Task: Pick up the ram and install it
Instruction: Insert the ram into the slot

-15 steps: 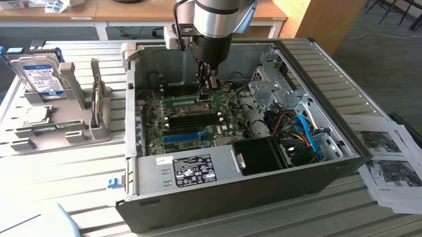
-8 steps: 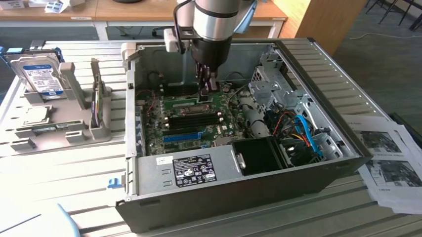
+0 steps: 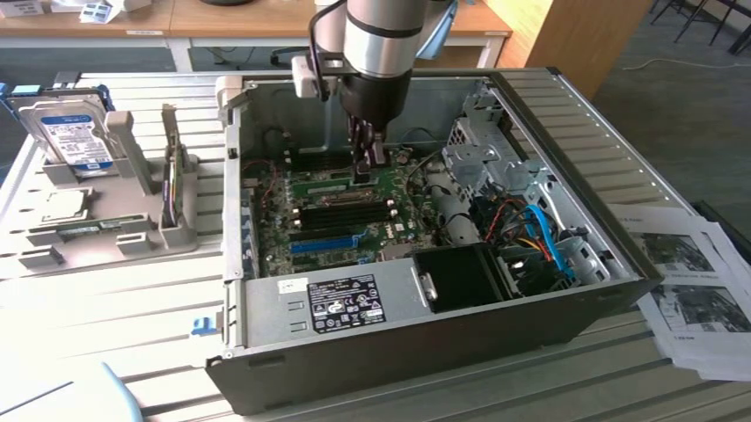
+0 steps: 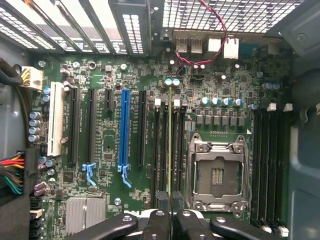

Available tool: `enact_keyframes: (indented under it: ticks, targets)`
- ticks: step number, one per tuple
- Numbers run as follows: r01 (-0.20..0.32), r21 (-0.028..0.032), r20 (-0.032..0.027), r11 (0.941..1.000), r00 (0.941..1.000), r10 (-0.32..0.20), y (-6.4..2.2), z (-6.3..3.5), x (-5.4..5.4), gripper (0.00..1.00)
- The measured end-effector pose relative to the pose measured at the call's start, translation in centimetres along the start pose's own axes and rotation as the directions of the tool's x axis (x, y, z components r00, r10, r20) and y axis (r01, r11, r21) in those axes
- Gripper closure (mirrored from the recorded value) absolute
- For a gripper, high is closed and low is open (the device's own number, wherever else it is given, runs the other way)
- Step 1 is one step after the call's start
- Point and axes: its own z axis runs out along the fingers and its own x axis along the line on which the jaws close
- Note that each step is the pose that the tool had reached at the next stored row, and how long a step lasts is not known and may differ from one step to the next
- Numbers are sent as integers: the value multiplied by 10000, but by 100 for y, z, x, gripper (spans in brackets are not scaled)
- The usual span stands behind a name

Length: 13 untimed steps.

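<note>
The ram (image 4: 170, 145) shows edge-on as a thin green line in the wrist view, pinched between my gripper's (image 4: 170, 204) black fingertips. It hangs upright over the black memory slots (image 4: 160, 145) beside the CPU socket (image 4: 216, 172), lined up along them. I cannot tell whether its edge touches a slot. In the exterior view my gripper (image 3: 366, 163) reaches straight down into the open computer case (image 3: 610, 220), just above the green motherboard (image 3: 352, 211). A second, similar stick (image 3: 174, 189) stands upright in the grey holder at the exterior view's left.
A silver hard drive (image 3: 73, 132) and a CPU chip (image 3: 65, 207) sit on the grey fixture (image 3: 118, 233). Inside the case are a long blue slot (image 4: 124, 130), a further bank of memory slots (image 4: 270, 160), a power supply (image 3: 340, 299) and blue cables (image 3: 540, 233). Printed sheets (image 3: 692, 281) lie beside the case.
</note>
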Motion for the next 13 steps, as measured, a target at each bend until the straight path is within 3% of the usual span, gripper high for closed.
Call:
enact_keyframes:
  ticks: [13]
  targets:
    - [-2, 0, -1, 10000, 10000, 2, -1, 42, 1, 89]
